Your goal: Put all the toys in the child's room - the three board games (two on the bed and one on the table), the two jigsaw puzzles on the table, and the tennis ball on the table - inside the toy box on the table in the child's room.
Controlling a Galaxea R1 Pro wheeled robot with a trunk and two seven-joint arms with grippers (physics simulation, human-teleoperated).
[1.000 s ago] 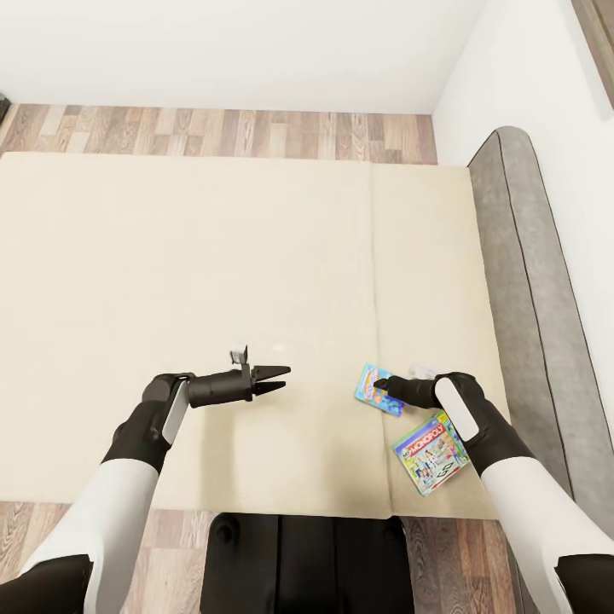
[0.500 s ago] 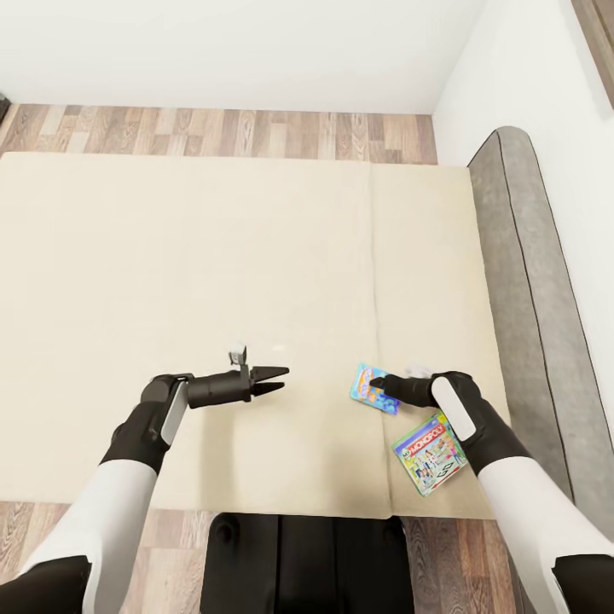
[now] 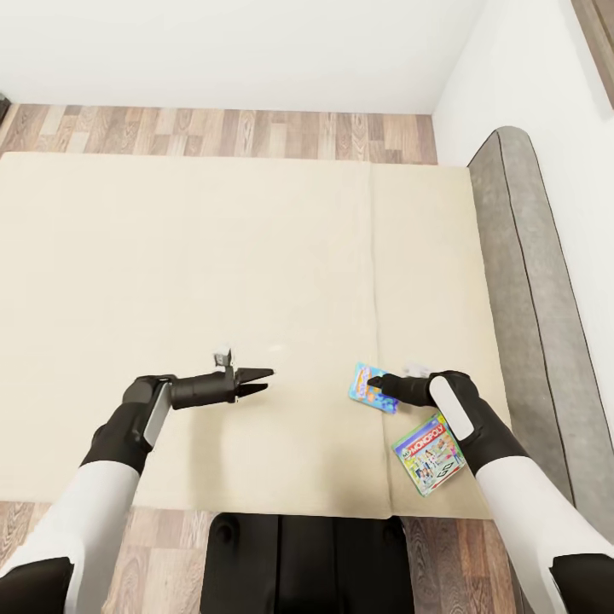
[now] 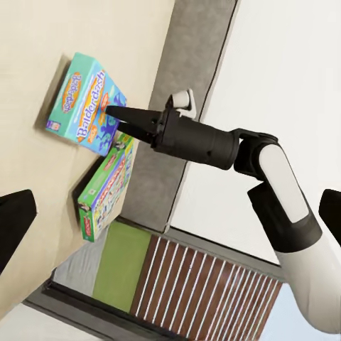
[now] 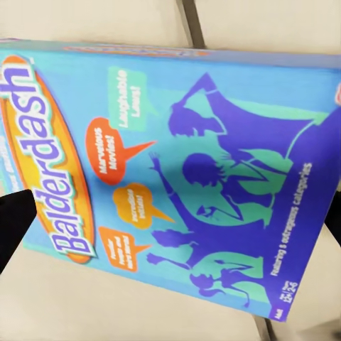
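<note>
The Balderdash box point(image 3: 369, 387) lies flat on the bed point(image 3: 213, 256) near its front right corner, just beyond the Monopoly box point(image 3: 431, 454), which sits at the front edge. The right pincer point(image 3: 373, 383) hovers over the Balderdash box, fingers spread, pinching nothing. The left pincer point(image 3: 262, 381) hangs above bare mattress toward the front edge, wide open and empty.

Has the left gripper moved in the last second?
Yes. The left gripper has drawn back toward the robot's left, away from the seam.
</note>
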